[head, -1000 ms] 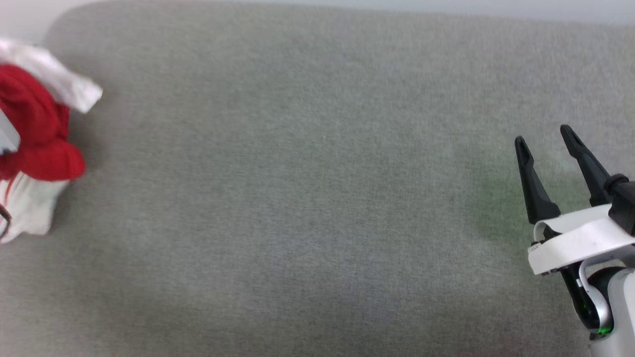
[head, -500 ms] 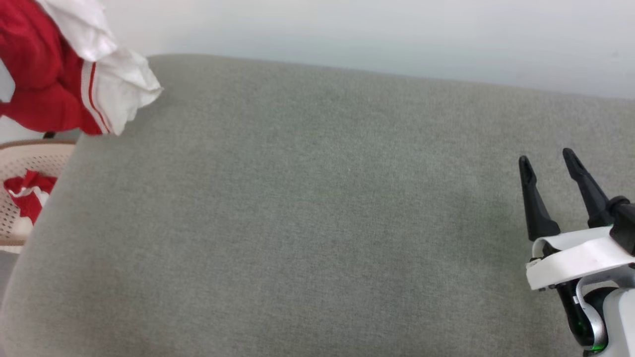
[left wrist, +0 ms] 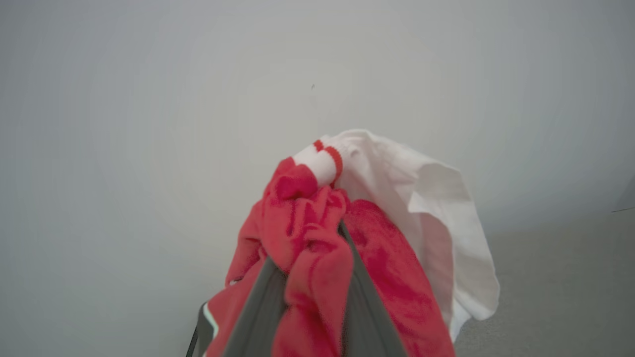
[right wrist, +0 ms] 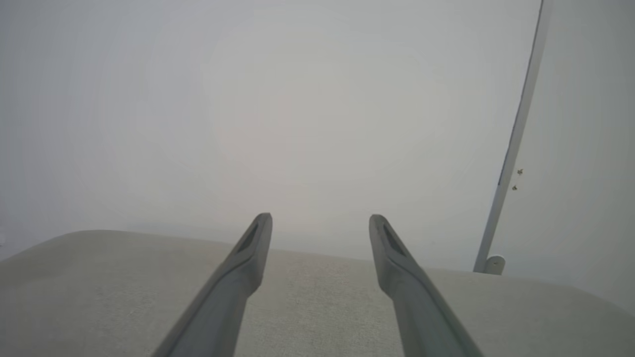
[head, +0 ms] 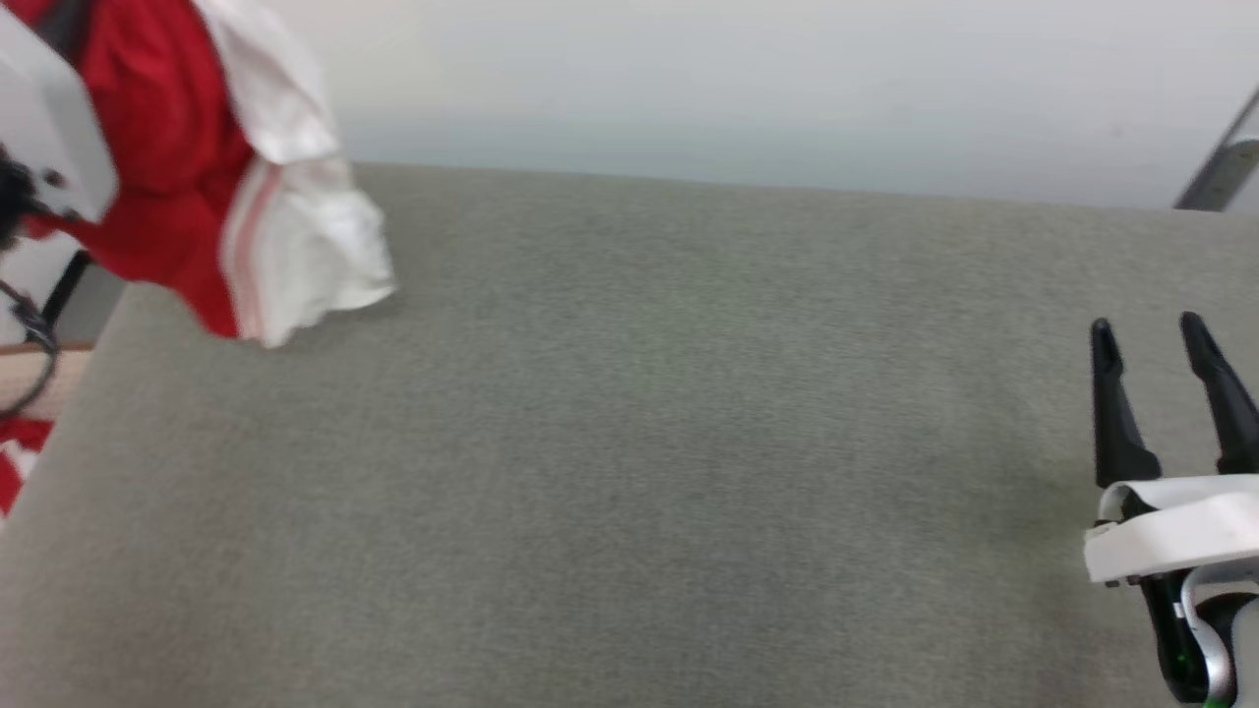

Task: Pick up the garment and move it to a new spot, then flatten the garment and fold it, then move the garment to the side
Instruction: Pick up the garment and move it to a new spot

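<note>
Red cloth is bunched between the two dark fingers of the left gripper [left wrist: 308, 233], which is clamped on a wad of the garment [left wrist: 387, 267], so the shirt hangs from it in a loose bundle. In the head view it sits at the far left, above the far-left corner of the grey fabric surface [head: 629, 442], with a white sleeve [head: 305, 246] drooping lowest. Whether that sleeve brushes the surface cannot be told. The right gripper [head: 1147, 326] waits at the near right with its fingers spread wide and nothing between them. The step in hand looks like the carry to a new spot. It would go best if the bundle travels right and nearer, toward the middle of the surface, high enough that the trailing sleeve does not drag or catch on the edge. The middle leaves room on every side for spreading later. Lowering until the hanging part lands first, and letting go only once the weight rests on the surface, should stop the shirt from falling in a tighter heap. The pinch probably takes in several layers, so a slow release is safer.
</note>
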